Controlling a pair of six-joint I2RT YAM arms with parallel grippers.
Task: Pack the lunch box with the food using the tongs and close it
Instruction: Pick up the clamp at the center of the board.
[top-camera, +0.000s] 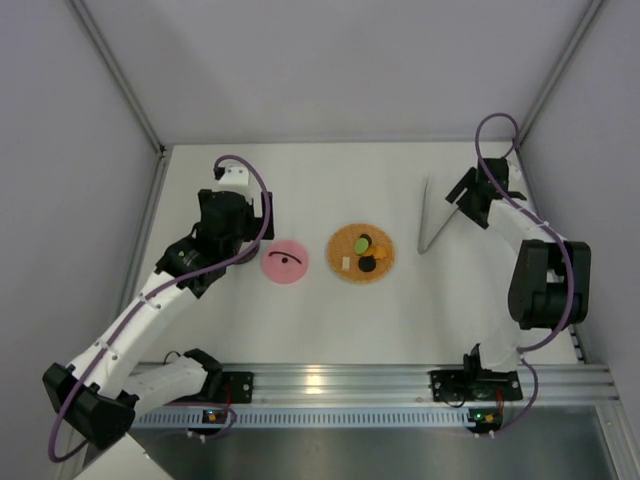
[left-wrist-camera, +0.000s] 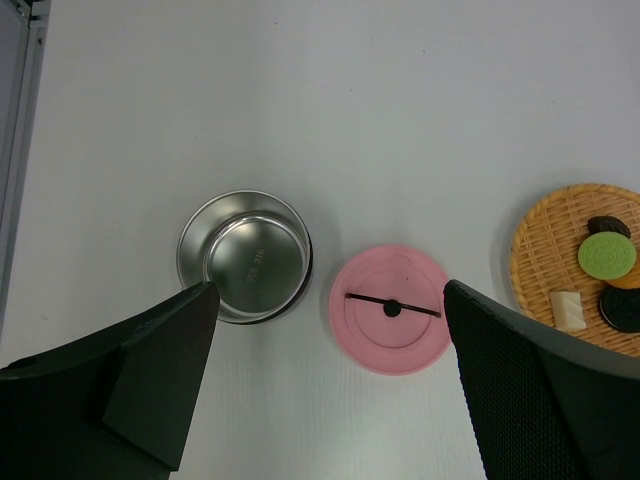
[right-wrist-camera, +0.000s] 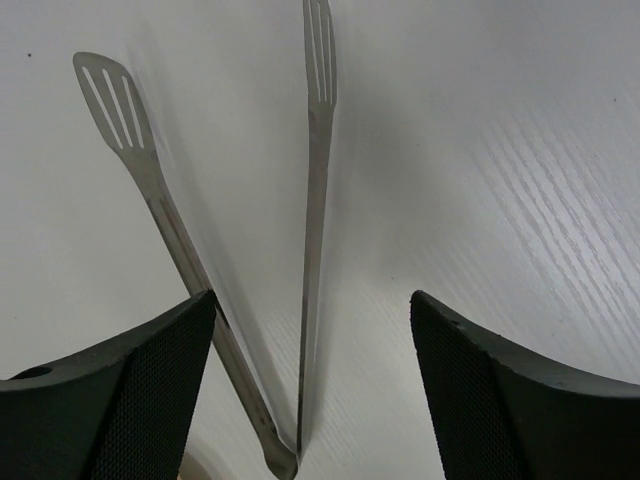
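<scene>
At 6 o'clock in the top view, nearest the lens, the ribbed aluminium rail (top-camera: 330, 380) carries the 2 arm bases. Mid-table sits the flat orange woven plate (top-camera: 338, 240), holding the small green, orange, black and pale toy food pieces (top-camera: 362, 244). The flat pink round lid with a black curved mark (top-camera: 285, 261) lies just beside it at 9 o'clock. The left gripper (top-camera: 240, 222) hangs at 10 o'clock of the lid and hides the tin from this view. The slim silver metal tongs (top-camera: 432, 215) lie at 3 o'clock of the plate, with the right gripper (top-camera: 470, 200) at their 3 o'clock side. In the left wrist view the left gripper (left-wrist-camera: 328, 300) stands fully spread and grasps nothing. The small round shiny steel tin (left-wrist-camera: 245, 255) sits uncovered and bare inside. The lid (left-wrist-camera: 392, 310) lies just beside the tin at 3 o'clock, and the plate (left-wrist-camera: 545, 240) with the food (left-wrist-camera: 606, 254) lies further on at 3 o'clock. In the right wrist view the right gripper (right-wrist-camera: 312, 300) straddles the tongs (right-wrist-camera: 316, 200), with their slotted tips at 12 o'clock and their joint at 6 o'clock. Its fingers are apart and no grip shows, though the 9 o'clock finger hides whether it touches that tong arm. The step in hand looks like picking up the tongs. Next, the fingers would need to clamp one tong arm and lift the tongs.
</scene>
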